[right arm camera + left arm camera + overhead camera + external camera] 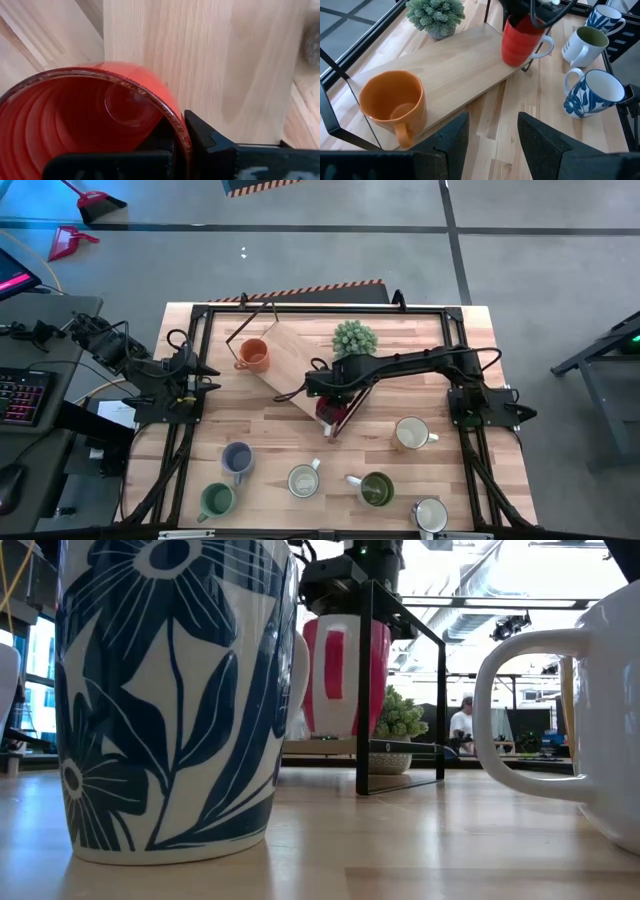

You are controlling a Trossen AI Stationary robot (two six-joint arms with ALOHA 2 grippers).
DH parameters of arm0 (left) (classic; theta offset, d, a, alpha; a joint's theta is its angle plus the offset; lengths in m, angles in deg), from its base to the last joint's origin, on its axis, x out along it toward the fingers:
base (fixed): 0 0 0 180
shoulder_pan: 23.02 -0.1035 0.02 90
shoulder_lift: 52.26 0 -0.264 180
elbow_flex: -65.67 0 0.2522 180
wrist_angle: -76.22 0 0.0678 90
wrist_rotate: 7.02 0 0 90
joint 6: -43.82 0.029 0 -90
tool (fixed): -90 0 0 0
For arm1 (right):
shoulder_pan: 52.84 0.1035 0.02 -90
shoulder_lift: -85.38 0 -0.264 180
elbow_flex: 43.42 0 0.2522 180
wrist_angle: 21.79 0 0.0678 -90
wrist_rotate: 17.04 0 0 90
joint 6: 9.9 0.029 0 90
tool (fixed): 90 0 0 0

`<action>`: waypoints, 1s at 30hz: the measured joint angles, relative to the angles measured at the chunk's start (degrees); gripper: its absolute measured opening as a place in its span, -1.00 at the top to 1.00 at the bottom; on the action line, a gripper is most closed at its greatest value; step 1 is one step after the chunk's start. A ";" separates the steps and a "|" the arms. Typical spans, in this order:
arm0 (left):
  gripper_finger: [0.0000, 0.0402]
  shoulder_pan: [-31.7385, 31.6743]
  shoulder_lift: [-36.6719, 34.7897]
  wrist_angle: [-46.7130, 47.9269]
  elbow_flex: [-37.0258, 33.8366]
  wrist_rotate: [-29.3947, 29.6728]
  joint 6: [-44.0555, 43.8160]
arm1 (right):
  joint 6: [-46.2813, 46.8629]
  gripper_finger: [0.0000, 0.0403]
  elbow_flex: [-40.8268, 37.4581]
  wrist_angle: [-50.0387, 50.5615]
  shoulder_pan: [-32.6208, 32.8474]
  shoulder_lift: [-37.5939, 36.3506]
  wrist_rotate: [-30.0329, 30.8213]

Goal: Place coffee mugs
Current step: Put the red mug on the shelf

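Note:
My right gripper (327, 402) reaches in from the table's right and is shut on the red-pink mug (521, 41), which stands upright at the near-right end of the slanted wooden shelf board (290, 365). The orange mug (252, 355) sits on its base at the board's far-left end. My left gripper (492, 145) waits open at the table's left, apart from every mug. On the near half of the table stand the blue-grey mug (237, 458), bright green mug (215, 500), dark olive mug (376, 490) and three white or cream mugs. My right gripper pinches the red-pink mug's wall at the rim (172, 120), one finger (210, 137) outside and the other inside the cup. The fingers come from above, pointing down. The mug is upright, its base at the board's end (512, 67); resting or just above, I cannot tell.
A spiky potted plant (355, 338) stands just beyond the board. A black wire frame (232, 340) surrounds the board, with posts near the red-pink mug. In the low view a blue-flowered mug (170, 690) and a white mug's handle (530, 710) fill the foreground. Bare wood lies between board and near mugs.

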 joint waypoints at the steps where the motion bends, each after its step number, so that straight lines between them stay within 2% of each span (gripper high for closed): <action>1: 0.21 -0.02 0.02 0.00 0.00 -0.15 -0.02 | 0.07 1.00 0.06 0.11 0.05 0.20 -0.27; 12: 0.21 0.00 0.00 0.01 0.00 -0.49 -0.13 | -1.53 0.98 1.48 -0.43 0.35 0.87 2.44; 30: 0.21 0.00 0.00 0.02 0.00 -0.54 0.04 | -1.31 0.61 1.50 0.17 0.25 0.89 2.79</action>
